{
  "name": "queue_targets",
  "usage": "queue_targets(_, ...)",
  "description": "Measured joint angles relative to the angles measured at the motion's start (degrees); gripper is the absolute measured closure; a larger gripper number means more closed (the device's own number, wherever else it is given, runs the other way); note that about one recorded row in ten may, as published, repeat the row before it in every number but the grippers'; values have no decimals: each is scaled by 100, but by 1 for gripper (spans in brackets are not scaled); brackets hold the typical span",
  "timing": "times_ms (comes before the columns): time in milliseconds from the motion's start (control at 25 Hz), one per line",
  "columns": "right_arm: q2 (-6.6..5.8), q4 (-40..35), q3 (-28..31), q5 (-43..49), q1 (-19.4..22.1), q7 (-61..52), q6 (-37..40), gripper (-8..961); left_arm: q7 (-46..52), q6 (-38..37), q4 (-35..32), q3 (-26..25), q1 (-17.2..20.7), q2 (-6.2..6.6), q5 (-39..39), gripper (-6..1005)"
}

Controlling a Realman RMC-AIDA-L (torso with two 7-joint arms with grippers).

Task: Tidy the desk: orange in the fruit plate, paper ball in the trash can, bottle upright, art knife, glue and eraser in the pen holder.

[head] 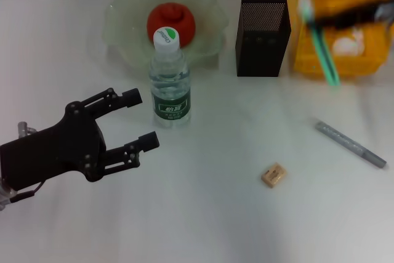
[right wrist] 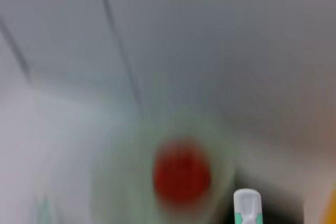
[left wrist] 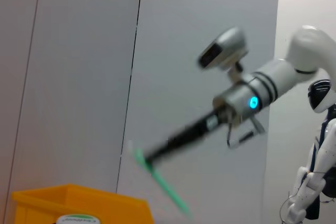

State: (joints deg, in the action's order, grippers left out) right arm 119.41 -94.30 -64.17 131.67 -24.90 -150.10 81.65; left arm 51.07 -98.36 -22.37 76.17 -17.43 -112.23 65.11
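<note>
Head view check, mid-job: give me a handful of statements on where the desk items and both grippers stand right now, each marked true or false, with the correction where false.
1. The orange lies in the fruit plate. True.
2. The bottle lies on its side. False: it stands upright in front of the fruit plate.
3. The art knife is held by the right gripper, up over the trash can. True.
4. The eraser is inside the pen holder. False: it lies on the desk.
5. The glue lies on the desk, right of the eraser. True.
6. The left gripper grips the bottle. False: its jaws are open, beside the bottle and empty.
</note>
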Motion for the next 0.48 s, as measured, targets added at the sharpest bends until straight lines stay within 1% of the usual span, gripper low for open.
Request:
queue_targets(40,2,-50,206,-469,160,281,-237,780,0,0,0,-6,1,-3,0,203)
queue_targets(80,-5,251,410,-2136,536,1352,-1056,780,-1,1,0,-6,1,-7,1,203)
queue_targets(120,-5,251,410,-2136,536,1352,-1056,780,-2,6,0,-7,2,-16,1,203)
queue_targets(160,-17,965,436,-3662,701,2648,-1592,780,-2,6,0,-7,2,-16,1,203)
queue_targets(200,-17,965,436,-3662,701,2648,-1592,780,-2,6,0,-7,2,-16,1,203)
queue_targets(240,-21,1611,451,-4515,661,3467,-1721,780,-4,25,0,-6,-5,-31,6,203)
queue_targets(280,-27,2930,517,-5667,439,4705,-1740,780,-3,37,0,-6,-20,-41,10,203)
queue_targets(320,-27,2930,517,-5667,439,4705,-1740,780,-3,37,-1,-6,-25,-44,10,203)
queue_targets(400,-37,4242,646,-6467,104,5578,-1714,780,-2,41,-2,-6,-36,-52,11,203)
queue_targets(480,-45,5291,904,-6844,-283,6062,-1776,779,-1,41,-3,-6,-47,-56,11,203)
